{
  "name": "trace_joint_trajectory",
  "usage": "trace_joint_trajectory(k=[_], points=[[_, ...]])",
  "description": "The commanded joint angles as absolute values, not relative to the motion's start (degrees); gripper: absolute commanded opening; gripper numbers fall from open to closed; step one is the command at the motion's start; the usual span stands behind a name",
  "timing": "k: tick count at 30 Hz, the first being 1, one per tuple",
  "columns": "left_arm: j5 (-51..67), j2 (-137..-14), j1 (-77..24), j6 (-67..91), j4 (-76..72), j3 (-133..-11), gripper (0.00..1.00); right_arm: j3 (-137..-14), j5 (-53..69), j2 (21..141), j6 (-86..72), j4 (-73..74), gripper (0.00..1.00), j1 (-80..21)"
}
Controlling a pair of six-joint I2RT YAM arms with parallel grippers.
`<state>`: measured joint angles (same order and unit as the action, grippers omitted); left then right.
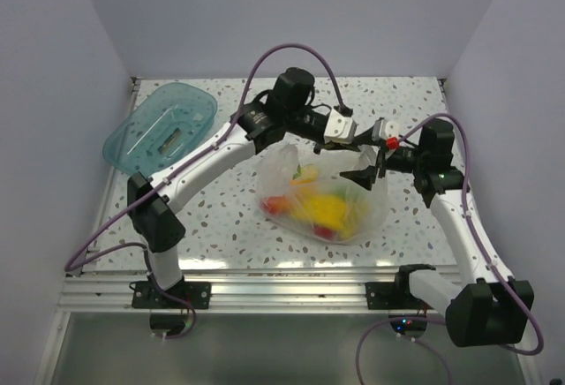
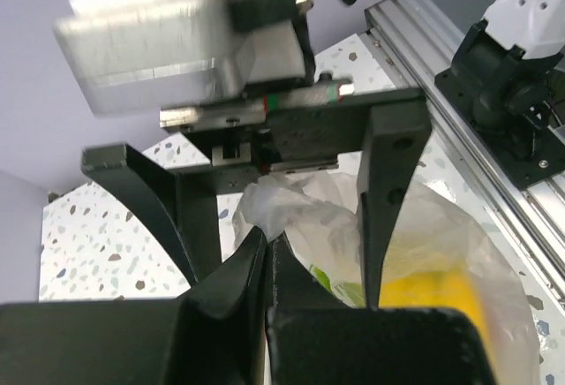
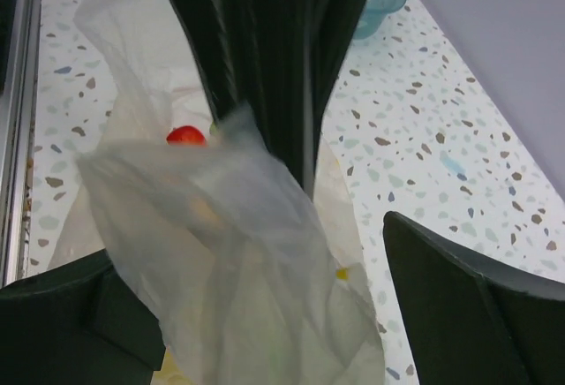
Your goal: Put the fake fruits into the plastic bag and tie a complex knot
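At the far left of the bench [image 1: 221, 235] a teal tray [image 1: 132, 142] is seen, well apart from the work, so open room is left there; toward the middle the left hand [image 2: 267, 252] is pressed together on a gathered twist of the plastic bag [image 1: 287, 169], which lies mid-bench with the fake fruits [image 1: 322, 208] inside. The film is judged thin, soft and slippery, lightly weighted by the fruits, so it is best taken at the bunched neck, not the belly; at the right the right hand [image 1: 375, 155] is spread about loose film, nothing gripped, and the side wall is judged close.
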<state>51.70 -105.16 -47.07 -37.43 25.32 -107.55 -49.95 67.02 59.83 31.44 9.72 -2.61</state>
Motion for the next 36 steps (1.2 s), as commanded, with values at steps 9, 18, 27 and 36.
trace_joint_trajectory(k=[9, 18, 27, 36], points=[[57.7, -97.4, -47.3, -34.3, 22.3, -105.8, 0.0, -50.1, 69.8, 59.8, 38.2, 15.7, 0.72, -3.2], [48.7, -92.2, -46.8, -26.9, 8.9, -95.5, 0.0, -47.3, 66.8, 60.0, 30.1, 13.7, 0.1, -3.8], [37.4, -82.3, -42.5, -21.1, -1.4, -84.0, 0.56, -49.1, 63.5, 61.1, 24.4, 13.9, 0.0, -3.6], [61.8, -88.8, -25.6, -31.1, 45.3, -101.5, 0.96, -51.8, 65.6, 60.3, 36.9, 21.4, 0.0, -3.7]])
